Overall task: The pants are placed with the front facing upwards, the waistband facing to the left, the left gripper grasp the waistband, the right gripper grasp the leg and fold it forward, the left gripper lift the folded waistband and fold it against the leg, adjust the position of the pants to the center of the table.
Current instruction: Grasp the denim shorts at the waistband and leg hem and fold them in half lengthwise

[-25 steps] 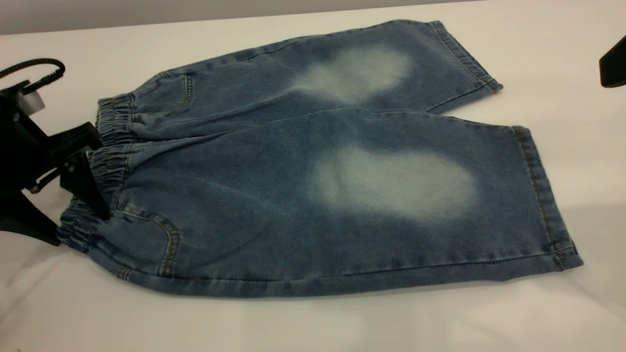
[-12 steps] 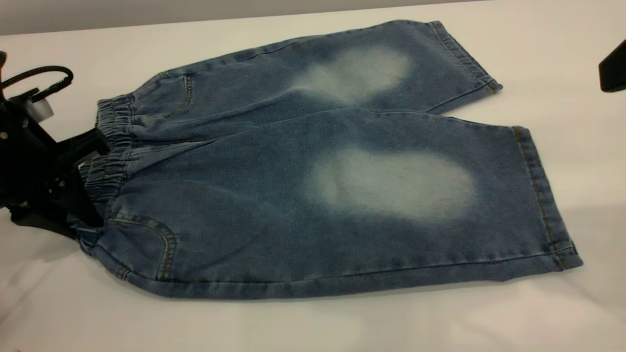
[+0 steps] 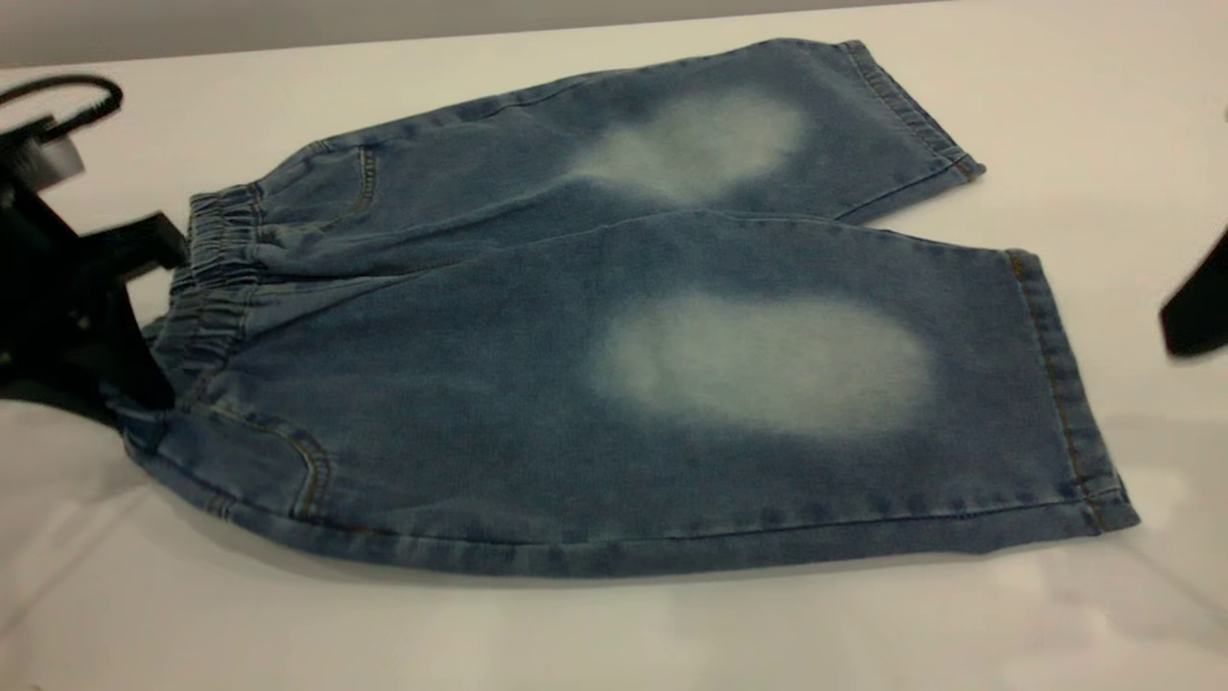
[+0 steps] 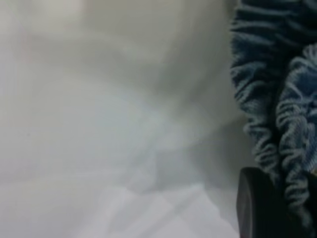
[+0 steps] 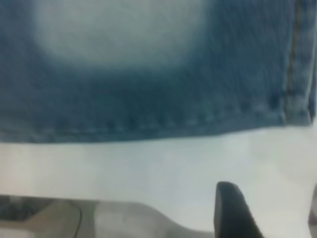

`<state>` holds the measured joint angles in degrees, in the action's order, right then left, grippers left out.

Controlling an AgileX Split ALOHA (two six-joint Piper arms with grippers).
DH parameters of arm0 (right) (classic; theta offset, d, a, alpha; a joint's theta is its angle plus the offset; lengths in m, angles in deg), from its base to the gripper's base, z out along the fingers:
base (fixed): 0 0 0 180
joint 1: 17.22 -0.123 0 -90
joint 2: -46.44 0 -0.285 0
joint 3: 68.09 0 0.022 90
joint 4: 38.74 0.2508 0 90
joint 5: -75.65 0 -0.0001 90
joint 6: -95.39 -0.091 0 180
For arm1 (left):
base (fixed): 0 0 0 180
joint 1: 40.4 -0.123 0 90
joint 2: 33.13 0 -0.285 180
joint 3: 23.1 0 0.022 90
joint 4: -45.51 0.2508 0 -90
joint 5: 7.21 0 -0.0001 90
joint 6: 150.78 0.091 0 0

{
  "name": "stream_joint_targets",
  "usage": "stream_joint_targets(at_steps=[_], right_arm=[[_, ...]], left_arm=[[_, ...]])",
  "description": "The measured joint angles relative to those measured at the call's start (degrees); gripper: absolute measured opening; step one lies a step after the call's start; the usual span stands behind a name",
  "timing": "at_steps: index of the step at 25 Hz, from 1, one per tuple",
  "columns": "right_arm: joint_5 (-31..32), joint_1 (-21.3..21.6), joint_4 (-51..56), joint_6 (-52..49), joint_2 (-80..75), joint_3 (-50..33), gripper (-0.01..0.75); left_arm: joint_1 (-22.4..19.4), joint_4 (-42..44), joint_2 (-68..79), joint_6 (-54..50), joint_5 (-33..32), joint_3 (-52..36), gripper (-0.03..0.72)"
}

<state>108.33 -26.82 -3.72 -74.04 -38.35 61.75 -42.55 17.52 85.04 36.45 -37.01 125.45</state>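
Denim fills most of my view: the pants (image 3: 614, 317) lie flat on the white table (image 3: 576, 633), front up, both faded knee patches showing, the waistband (image 3: 216, 278) at the left end and the hems at the right. My left gripper (image 3: 134, 317) sits right at the waistband, one dark finger reaching toward the top of the gathers and another low by the near corner; in the left wrist view the ruched elastic bunches against a black finger (image 4: 260, 208), so I judge the claw clenched on the waistband, with that corner slightly raised off the table. My right gripper (image 3: 1194, 317) hangs off the right edge, well apart from the hem of the leg (image 3: 1065, 384); its wrist camera looks down on the near side seam and hem corner (image 5: 297, 106) with one finger (image 5: 233, 210) over bare table. I cannot tell whether that claw is released or closed. To do this step well, I'd hold the left grip steady and not pull further, since tugging would drag the whole garment leftward and skew it. Then I'd bring the right gripper down onto the hem near that corner, taking both denim layers, and check that the bite is square before lifting. Both ends should rise together, so the fold lands straight, not twisted.
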Motion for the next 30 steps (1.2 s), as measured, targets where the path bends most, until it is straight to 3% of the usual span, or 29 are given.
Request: stream_joint_targets(at_steps=[8,14,19,24,30], right_arm=[[-3.8,0.0,9.4,8.8,-14.4,0.3,0.277],[2.2,0.0,22.6,23.9,-21.0,0.3,0.282],[5.1,0.0,29.8,34.8,-22.8,0.3,0.386],[-1.4,0.9,26.3,35.4,-27.9,0.3,0.5],[-0.4,5.5,26.7,30.6,-35.4,0.3,0.51]], left_arm=[[0.0,-0.5,-1.1,3.0,-0.9,0.1,0.141],[0.0,-2.3,-1.6,5.4,-1.7,0.1,0.141],[0.0,-7.2,-2.0,9.7,-2.0,0.1,0.141],[0.0,-10.2,-2.0,12.9,-2.2,0.1,0.141],[0.0,-10.2,-2.0,12.9,-2.6,0.1,0.141]])
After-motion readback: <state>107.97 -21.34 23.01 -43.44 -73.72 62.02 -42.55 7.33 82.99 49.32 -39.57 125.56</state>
